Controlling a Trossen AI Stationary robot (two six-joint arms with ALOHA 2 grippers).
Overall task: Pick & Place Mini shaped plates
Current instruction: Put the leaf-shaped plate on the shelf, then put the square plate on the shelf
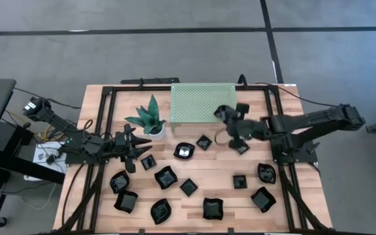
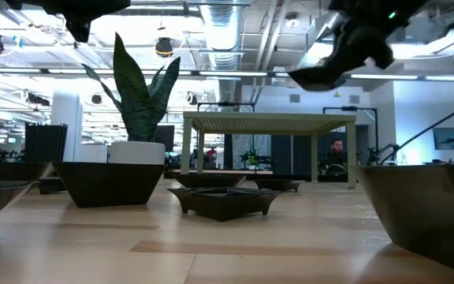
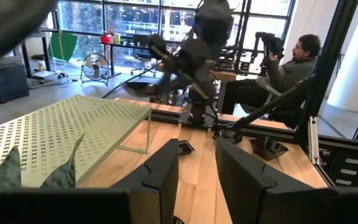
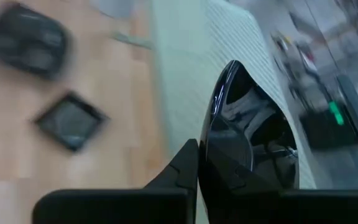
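Grey floor (image 1: pixel 175 59) with dark seam lines surrounds the wooden bench (image 1: pixel 194 171). Beyond the left end effector (image 3: pixel 194 171), tall dark-framed windows (image 3: pixel 135 25) let in daylight, a fan (image 3: pixel 94 64) stands on the floor before them, and a seated person (image 3: pixel 284 68) is off to one side. Overhead run exposed silver ducts (image 2: pixel 219 24) and hanging lamps (image 2: pixel 162 47) above white columns (image 2: pixel 65 118).

The wooden counter (image 1: pixel 201 196) carries a green perforated shelf (image 1: pixel 203 102) at its far edge, a potted plant (image 1: pixel 150 117) just left of it, and black mini shaped plates (image 1: pixel 168 177) scattered across the near half.
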